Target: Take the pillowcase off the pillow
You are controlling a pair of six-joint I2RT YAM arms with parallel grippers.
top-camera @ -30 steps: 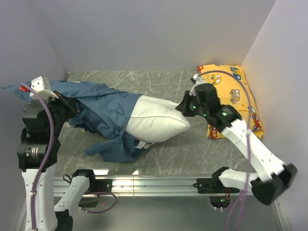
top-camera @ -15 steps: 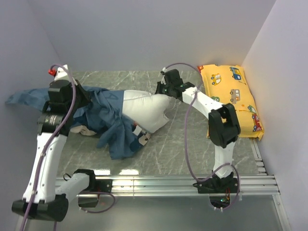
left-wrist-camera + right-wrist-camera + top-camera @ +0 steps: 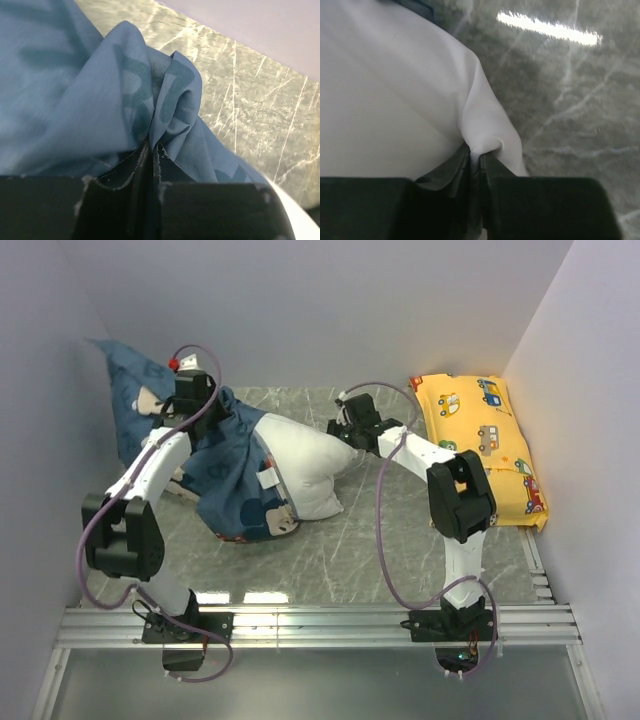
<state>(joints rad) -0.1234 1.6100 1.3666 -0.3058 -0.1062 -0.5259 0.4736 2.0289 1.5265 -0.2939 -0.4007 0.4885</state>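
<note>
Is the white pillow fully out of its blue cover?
Partly out: the pillow's right part lies bare, the pillowcase covers the rest. The left end effector pinches fabric, the right end effector a pillow corner.

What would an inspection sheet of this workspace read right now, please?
Surface: grey marbled tabletop, with a glare strip near the front rail.
Job's things: the pillowcase covers the left part of the pillow, and its far end is lifted toward the left wall; the pillow's right part is bare.
Clutter: yellow car-print pillow against the right wall.
Grippers: left gripper, jaws shut on bunched pillowcase; right gripper, jaws shut on a pinch of the pillow's white corner.
Cables: purple cables loop free beside each arm.
Surroundings: plain pale walls on three sides.
</note>
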